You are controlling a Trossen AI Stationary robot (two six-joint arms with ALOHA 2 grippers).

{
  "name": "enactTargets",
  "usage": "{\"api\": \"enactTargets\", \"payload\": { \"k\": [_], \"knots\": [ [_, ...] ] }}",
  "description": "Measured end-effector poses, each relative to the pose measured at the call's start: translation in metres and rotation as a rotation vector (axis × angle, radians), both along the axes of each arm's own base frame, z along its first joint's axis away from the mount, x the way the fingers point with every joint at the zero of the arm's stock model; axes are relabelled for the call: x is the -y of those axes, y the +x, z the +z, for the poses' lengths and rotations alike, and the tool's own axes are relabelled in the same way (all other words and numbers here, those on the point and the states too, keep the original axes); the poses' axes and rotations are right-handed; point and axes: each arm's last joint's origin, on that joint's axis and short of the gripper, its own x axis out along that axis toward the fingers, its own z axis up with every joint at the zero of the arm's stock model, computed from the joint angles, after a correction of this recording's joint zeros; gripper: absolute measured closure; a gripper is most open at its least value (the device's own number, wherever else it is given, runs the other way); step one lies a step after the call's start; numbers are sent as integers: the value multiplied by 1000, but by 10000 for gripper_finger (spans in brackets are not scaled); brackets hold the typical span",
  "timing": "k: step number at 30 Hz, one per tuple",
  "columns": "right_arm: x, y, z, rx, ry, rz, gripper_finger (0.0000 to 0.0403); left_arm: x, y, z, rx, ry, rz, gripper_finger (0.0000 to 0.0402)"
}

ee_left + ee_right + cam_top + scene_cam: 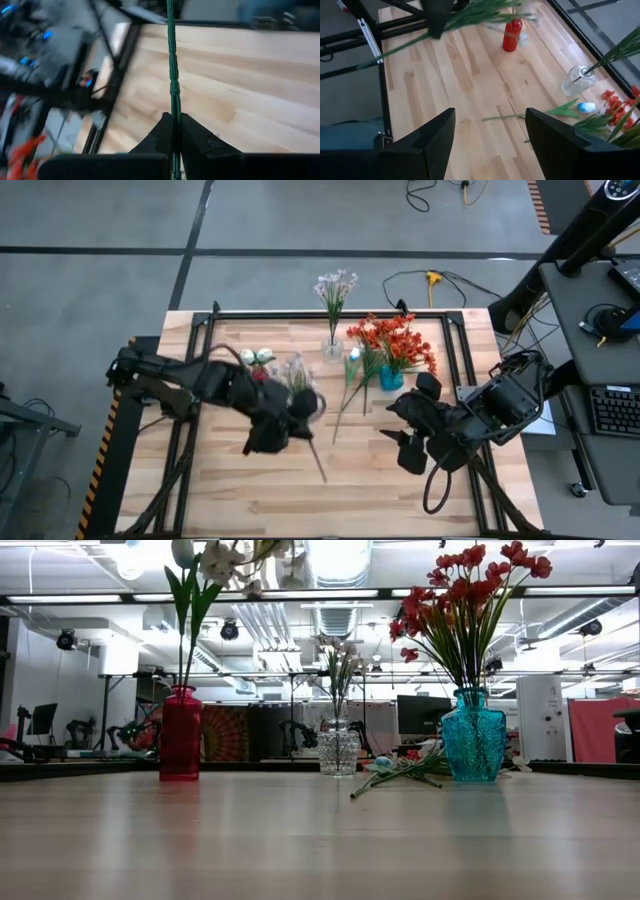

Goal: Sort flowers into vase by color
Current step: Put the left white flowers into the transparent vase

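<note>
My left gripper (292, 418) hovers near the table's middle, shut on a pale-blossomed flower (296, 372) whose bloom end is by the red vase (258, 375). That vase (180, 735) holds white buds (256, 356). The clear vase (333, 348) carries a pink-white spray (336, 284). The blue vase (391, 378) holds orange-red blooms (395, 340). More stems (350, 388) lie flat on the table between the clear and blue vases. My right gripper (408, 436) waits open at the table's right, touching nothing. My left gripper pinches the flower's thin green stalk (173, 107) between its two fingers, which lie across it. The flower is lifted clear of the table and slants, its bare stalk end (322, 474) sticking out toward the near edge and its blossoms toward the red vase.
A black frame (455, 360) runs along the table's sides. A yellow-plugged cable (432, 278) lies on the floor beyond the far edge. A desk with a keyboard (612, 410) stands to the right. Bare wood (250, 490) spreads along the near half.
</note>
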Motion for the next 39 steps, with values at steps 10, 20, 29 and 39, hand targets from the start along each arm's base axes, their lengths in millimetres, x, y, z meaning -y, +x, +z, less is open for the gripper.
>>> {"api": "enactTargets", "payload": {
  "k": [10, 20, 29, 39],
  "knots": [
    [-33, 25, -47, -81, 10, -125, 170, 52, 20, -47, -46, 303, -39, 401],
    [-54, 51, -114, -92, -66, -283, 170, 92, 43, -113, -100, 661, 92, 401],
    [-62, 76, -158, 23, -89, -246, 170, 130, 38, -151, -66, 907, 117, 401],
    [-63, 90, -183, 165, -242, -219, 144, 149, 30, -162, -32, 955, 127, 402]
  ]
}}
